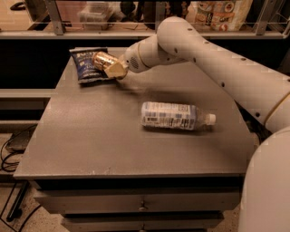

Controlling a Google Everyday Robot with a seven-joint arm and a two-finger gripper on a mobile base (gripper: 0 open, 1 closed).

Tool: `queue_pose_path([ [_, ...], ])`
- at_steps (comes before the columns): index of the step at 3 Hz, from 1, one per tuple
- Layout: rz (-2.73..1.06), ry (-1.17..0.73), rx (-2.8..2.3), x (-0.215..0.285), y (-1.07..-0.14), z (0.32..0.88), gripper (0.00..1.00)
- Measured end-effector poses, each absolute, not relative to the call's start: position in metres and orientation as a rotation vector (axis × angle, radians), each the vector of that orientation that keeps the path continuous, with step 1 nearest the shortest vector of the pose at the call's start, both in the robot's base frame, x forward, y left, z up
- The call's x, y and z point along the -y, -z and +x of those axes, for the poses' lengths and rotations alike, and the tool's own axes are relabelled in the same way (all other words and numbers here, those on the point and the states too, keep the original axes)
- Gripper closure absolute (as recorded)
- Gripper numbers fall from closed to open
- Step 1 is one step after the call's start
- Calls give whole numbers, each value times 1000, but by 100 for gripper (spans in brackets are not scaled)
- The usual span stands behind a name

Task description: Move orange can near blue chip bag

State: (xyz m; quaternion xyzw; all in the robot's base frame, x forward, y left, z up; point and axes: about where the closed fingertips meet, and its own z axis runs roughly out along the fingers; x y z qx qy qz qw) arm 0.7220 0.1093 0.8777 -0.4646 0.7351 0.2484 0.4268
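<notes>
The blue chip bag (pixel 86 65) lies at the far left corner of the grey table (pixel 108 140). My gripper (pixel 112 68) reaches in from the right and is opening around the orange can (pixel 102 60), a golden can tilted on its side. The can is at the right edge of the bag and overlaps it in this view. I cannot tell if the can touches the bag or the table.
A clear plastic bottle with a white label (pixel 174 116) lies on its side at the table's middle right. A shelf with railings and packaged goods (pixel 217 13) runs behind the table. Cables (pixel 11 149) lie on the floor at the left.
</notes>
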Motion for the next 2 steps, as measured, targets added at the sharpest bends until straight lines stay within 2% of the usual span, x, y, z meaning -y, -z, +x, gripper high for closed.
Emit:
queue_pose_path([
  [2, -1168, -630, -1838, -114, -875, 720, 10],
])
